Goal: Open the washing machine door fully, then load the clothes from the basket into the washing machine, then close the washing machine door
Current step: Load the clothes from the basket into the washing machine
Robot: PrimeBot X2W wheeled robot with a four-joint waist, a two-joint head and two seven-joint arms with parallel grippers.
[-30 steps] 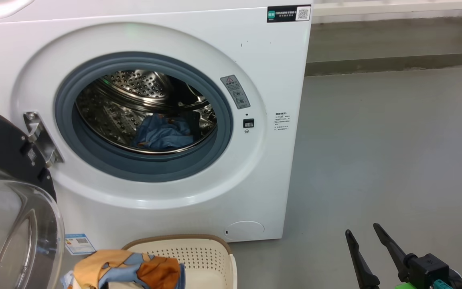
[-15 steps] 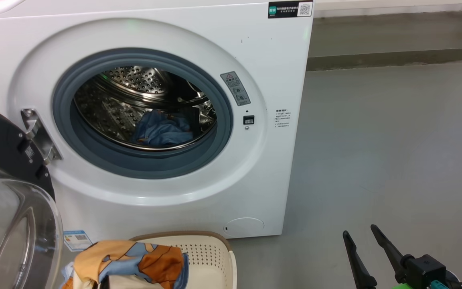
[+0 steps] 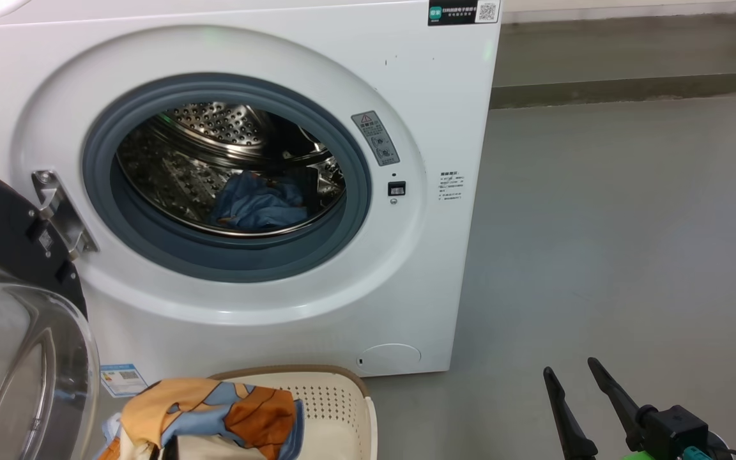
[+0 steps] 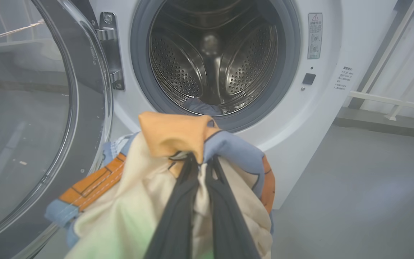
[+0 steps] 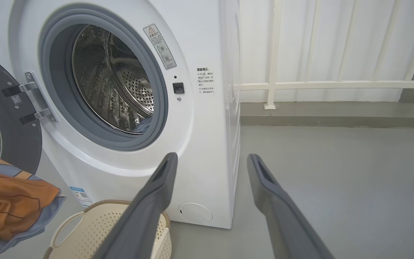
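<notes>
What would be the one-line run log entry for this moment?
door: open | left gripper: shut on cream garment above basket | right gripper: open, empty | drum: blue garment inside | step: loading

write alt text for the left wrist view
The left pincer is shut on a cream garment with orange and blue patches, held before the open washing machine. Its door stands open at left, and a blue garment lies in the drum.

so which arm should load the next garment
Left: the left gripper is shut on the cream and orange garment, facing the open drum; the right gripper is open and empty.
</notes>
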